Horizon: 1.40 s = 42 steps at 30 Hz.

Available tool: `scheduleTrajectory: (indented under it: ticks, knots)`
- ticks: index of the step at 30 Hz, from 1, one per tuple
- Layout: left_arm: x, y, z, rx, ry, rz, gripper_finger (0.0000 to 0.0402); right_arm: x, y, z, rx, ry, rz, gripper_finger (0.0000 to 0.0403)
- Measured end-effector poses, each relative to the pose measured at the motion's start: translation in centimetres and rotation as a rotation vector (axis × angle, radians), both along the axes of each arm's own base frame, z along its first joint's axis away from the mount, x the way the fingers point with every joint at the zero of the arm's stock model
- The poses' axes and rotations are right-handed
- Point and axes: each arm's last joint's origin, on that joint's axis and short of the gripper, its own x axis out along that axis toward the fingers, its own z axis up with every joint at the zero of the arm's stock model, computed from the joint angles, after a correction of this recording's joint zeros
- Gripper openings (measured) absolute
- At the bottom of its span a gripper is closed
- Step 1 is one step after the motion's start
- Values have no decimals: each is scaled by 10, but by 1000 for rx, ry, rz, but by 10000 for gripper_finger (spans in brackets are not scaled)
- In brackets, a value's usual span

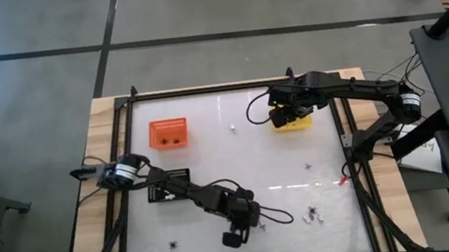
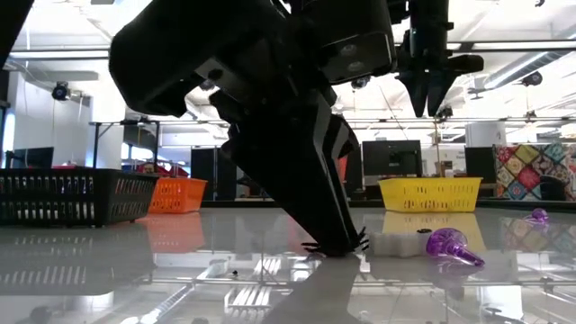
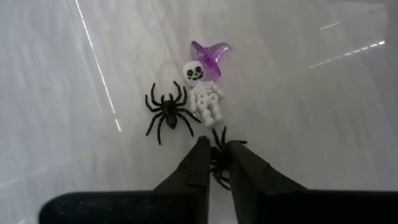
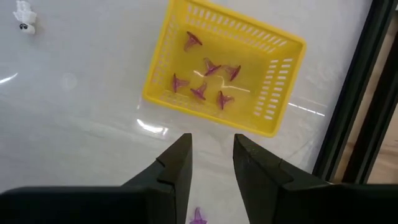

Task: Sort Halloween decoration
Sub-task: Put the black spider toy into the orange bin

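My left gripper (image 3: 217, 163) is down at the tabletop toward the near edge (image 1: 250, 218), shut on a small black spider (image 3: 217, 158). Just beyond its fingertips lie a second black spider (image 3: 168, 112), a white skeleton (image 3: 205, 93) and a purple witch hat (image 3: 210, 56), all flat on the table. My right gripper (image 4: 211, 155) hangs open and holds nothing, high above the table beside the yellow tray (image 4: 217, 68), which holds several purple hats. Another purple hat (image 4: 198, 216) lies on the table below it. My left gripper pinches the black spider's body (image 3: 219, 155) between its two fingertips; legs stick out on both sides of the fingers (image 2: 337, 245). The fingers come steeply down from above, slanting. The spider is at the tabletop, legs on the surface.
An orange tray (image 1: 168, 133) stands at the far left, a black tray (image 1: 167, 183) beside my left arm, and the yellow tray (image 1: 292, 120) at the far right. A black spider (image 1: 173, 248) lies near the front edge; a purple trinket (image 1: 307, 166) and a white one (image 1: 233, 127) lie mid-table.
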Motion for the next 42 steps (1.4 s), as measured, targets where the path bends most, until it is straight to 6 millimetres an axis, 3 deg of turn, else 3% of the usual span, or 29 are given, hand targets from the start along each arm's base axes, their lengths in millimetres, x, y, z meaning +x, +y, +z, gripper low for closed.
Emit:
scheduleTrajectory:
  ticks: [7,19,31,42]
  knots:
    - [-6,2,12,21,12,-49,4,0,0,0,-2,1,0,107]
    - [-13,36,38,79,64,-53,1,-1,-1,0,-36,13,-8,101]
    - [-18,105,70,122,106,3,1,-1,-1,-1,-34,19,-5,93]
    - [-51,203,93,142,160,180,1,-1,-1,-1,-41,41,68,90]
